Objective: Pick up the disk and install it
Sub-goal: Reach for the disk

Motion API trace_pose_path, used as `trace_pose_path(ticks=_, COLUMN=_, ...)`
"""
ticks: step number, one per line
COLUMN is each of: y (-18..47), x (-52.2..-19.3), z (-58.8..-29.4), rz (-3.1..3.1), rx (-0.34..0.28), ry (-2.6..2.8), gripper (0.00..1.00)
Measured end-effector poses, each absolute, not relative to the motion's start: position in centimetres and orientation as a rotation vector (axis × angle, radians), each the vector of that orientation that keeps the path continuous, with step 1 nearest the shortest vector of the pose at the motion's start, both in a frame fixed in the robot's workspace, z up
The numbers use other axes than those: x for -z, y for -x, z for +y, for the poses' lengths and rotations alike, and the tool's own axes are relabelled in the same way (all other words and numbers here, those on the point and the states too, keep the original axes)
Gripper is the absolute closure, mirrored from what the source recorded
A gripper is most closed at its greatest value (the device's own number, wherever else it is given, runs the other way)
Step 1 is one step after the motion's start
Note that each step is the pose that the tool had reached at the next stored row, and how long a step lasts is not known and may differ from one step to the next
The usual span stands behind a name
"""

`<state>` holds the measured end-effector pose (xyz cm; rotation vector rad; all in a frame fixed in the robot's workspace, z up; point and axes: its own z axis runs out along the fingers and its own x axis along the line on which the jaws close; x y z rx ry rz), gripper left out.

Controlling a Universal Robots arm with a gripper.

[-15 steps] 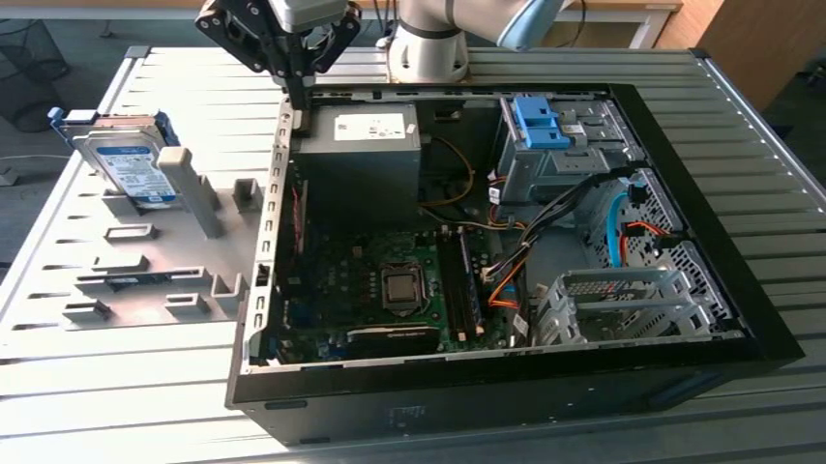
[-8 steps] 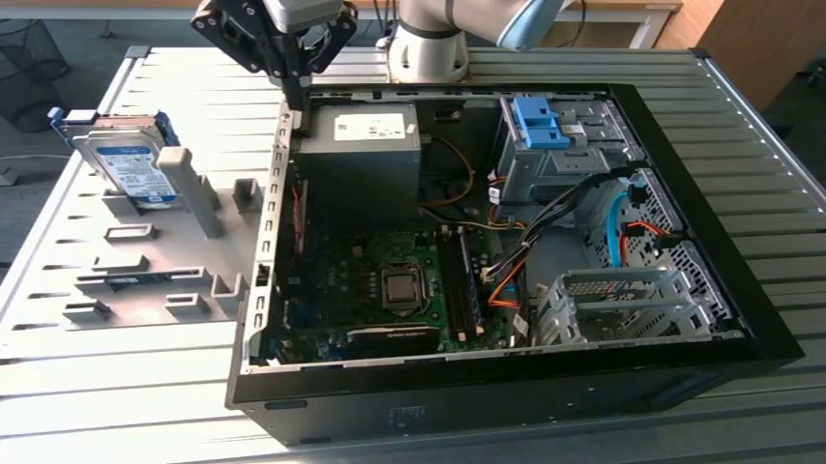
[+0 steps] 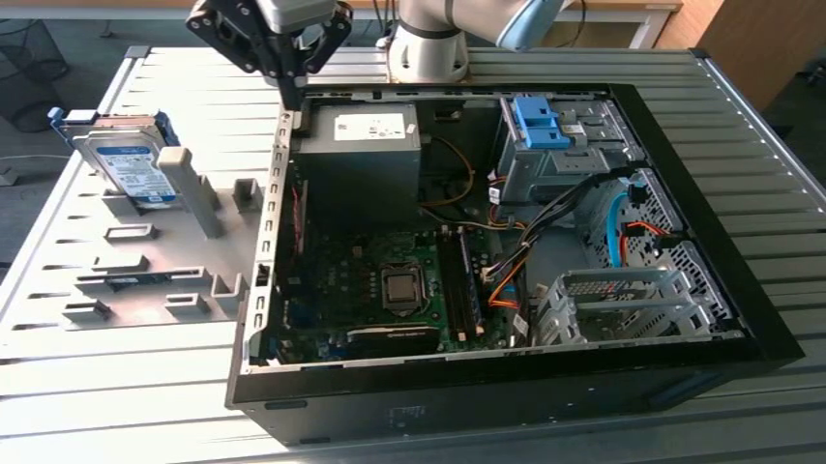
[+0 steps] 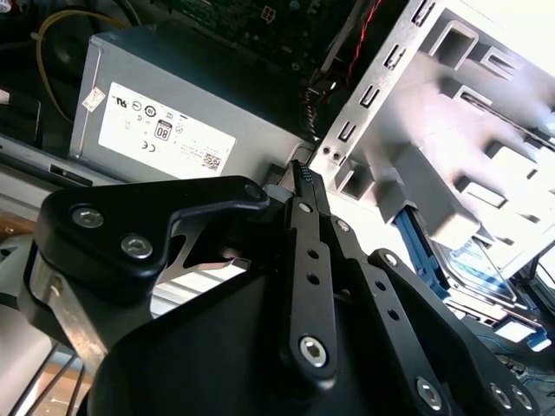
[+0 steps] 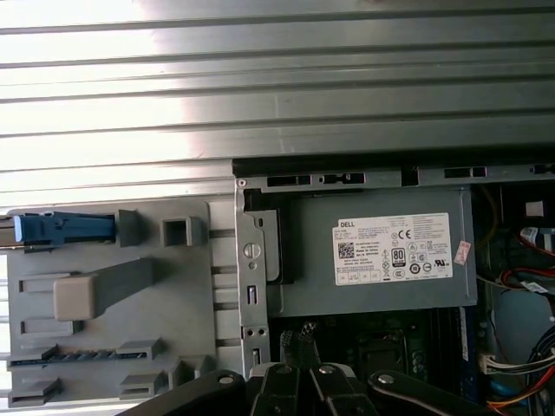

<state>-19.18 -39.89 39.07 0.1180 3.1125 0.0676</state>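
Closest, the black computer case [image 3: 516,406] lies open on the slatted table [image 3: 130,406], its circuit board and cables exposed. Just inside its near wall stands a silver drive cage [image 3: 620,295], with no drive in it that I can make out.

Farther back, on the exterior view's left and outside the case, the disk [image 3: 130,166] stands upright in a grey rack [image 3: 155,253]. Nothing touches it, and its blue bracket shows around its edges.

Beyond that, the gripper [image 3: 296,104] hangs above the case's far wall, beside the grey box [image 3: 368,135] with the white sticker and well apart from the disk. In the second wrist view its fingers [image 4: 303,225] look pressed together and pinch nothing.

By my reading, 0 of 2 steps are done: the pick-up and the install are both left.
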Motion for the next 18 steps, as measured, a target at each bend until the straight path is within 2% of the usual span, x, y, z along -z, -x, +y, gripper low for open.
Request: trace_pose_path(ticks=18, y=20.22, x=-39.03, z=-39.88, rz=3.112, rx=-0.068, ry=-0.118, gripper=0.89)
